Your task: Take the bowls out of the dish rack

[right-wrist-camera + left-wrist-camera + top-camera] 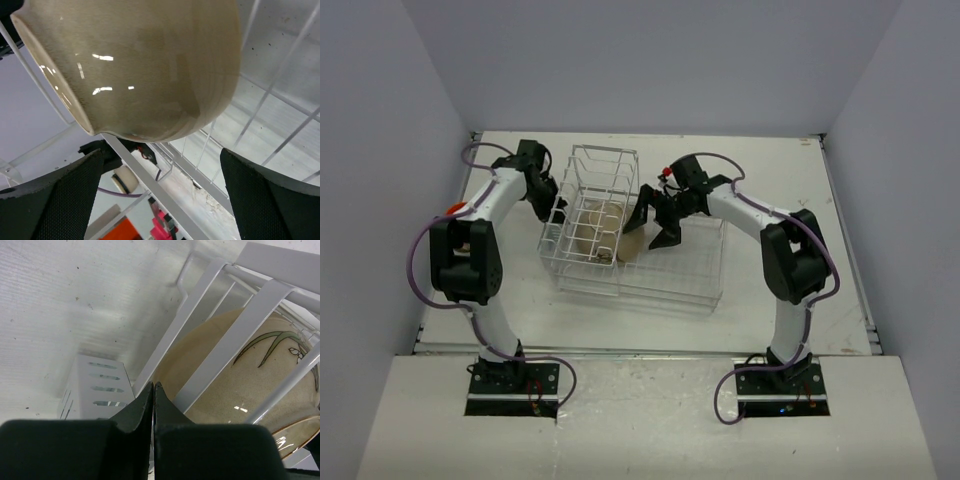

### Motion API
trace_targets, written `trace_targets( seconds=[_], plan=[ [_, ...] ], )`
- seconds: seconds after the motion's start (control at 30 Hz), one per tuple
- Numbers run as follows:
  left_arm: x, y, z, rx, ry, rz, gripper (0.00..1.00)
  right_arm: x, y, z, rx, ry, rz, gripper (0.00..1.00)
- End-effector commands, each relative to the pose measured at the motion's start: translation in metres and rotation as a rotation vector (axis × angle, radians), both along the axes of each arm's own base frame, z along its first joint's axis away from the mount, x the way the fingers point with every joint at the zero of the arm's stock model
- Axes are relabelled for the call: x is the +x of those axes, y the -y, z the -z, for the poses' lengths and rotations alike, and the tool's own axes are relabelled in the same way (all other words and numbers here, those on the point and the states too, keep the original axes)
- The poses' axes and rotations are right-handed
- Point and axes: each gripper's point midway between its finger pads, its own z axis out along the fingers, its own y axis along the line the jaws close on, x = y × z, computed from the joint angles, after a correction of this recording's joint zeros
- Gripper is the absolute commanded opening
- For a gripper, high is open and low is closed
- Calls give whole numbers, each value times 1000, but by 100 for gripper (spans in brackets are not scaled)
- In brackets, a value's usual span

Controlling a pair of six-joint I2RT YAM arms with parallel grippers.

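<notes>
The white wire dish rack (620, 285) stands mid-table, its upright section (603, 160) on the left. Tan bowls (592, 228) sit inside the upright section. The larger tan bowl with dark markings (240, 395) shows behind the rack wires (235, 335). A small beige bowl (633, 245) leans on its side against a rack wire (150, 185). It fills the top of the right wrist view (145, 65). My right gripper (654, 224) is open, with the bowl just beyond its fingertips (60, 200). My left gripper (556, 207) is shut and empty at the rack's left side (153, 386). The mint-green bowl is out of view.
A bit of orange (455, 208) shows on the table behind the left arm. A white slotted holder (97, 390) sits below the left gripper. The low basket section (695, 270) lies to the right. The enclosure walls stand close around the table.
</notes>
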Motion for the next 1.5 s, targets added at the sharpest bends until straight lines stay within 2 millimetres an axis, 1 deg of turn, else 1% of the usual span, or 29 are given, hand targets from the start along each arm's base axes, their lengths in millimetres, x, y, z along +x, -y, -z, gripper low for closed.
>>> trace_targets(
  seconds=[0.0, 0.13, 0.2, 0.33, 0.37, 0.43, 0.47, 0.53, 0.57, 0.63, 0.7, 0.83, 0.93, 1.0, 1.03, 1.07, 1.17, 1.23, 1.3, 1.33, 1.37, 1.4, 1.43, 1.47],
  plan=[
    [-11, 25, -17, -81, 10, 45, 0, 9, -5, -26, 123, 32, 43, 99],
    [-9, 25, -18, -82, 16, 44, 0, 11, -4, -18, 118, 29, 62, 99],
    [-9, 25, -18, -83, 16, 44, 0, 17, -6, -16, 130, 42, 82, 99],
    [-8, 27, -20, -93, 20, 40, 0, 21, -8, -4, 136, 36, 119, 99],
    [-8, 27, -20, -95, 19, 39, 0, 25, -9, -4, 150, 44, 136, 99],
    [-7, 27, -20, -97, 20, 37, 0, 23, -9, 5, 151, 34, 149, 99],
    [-6, 28, -21, -102, 23, 39, 0, 27, -10, 2, 166, 44, 163, 99],
    [-6, 28, -21, -105, 22, 38, 0, 25, -8, 11, 161, 33, 183, 99],
    [-6, 28, -22, -106, 25, 38, 0, 26, -7, 11, 162, 37, 197, 99],
    [-6, 28, -22, -106, 25, 38, 0, 23, -7, 16, 169, 32, 200, 99],
    [-6, 29, -22, -109, 23, 38, 0, 25, -9, 16, 183, 47, 198, 99],
    [-7, 30, -20, -119, 18, 35, 0, 22, -10, 28, 179, 31, 195, 99],
    [-7, 30, -21, -118, 20, 35, 0, 21, -10, 31, 163, 36, 185, 99],
    [-7, 30, -21, -116, 19, 34, 0, 19, -10, 30, 149, 56, 181, 99],
    [-7, 30, -21, -116, 20, 35, 0, 20, -12, 26, 168, 62, 180, 99],
    [-7, 30, -21, -118, 21, 35, 0, 19, -12, 30, 163, 47, 179, 99],
    [-7, 31, -22, -121, 20, 36, 0, 23, -14, 31, 141, 59, 174, 99],
    [-7, 30, -21, -115, 21, 35, 0, 20, -16, 31, 134, 37, 154, 99],
    [-8, 30, -19, -115, 16, 36, 0, 18, -19, 24, 170, 51, 130, 99],
    [-8, 30, -19, -120, 15, 36, 0, 19, -22, 18, 201, 70, 113, 99],
    [-8, 31, -19, -122, 15, 36, 0, 24, -26, 14, 209, 82, 102, 99],
    [-8, 31, -18, -121, 13, 36, 0, 27, -29, 11, 217, 90, 83, 99],
    [-8, 31, -19, -120, 15, 36, 0, 23, -29, 15, 194, 55, 55, 99],
    [-9, 30, -19, -117, 13, 38, 0, 32, -35, 2, 209, 78, 40, 99]
  ],
)
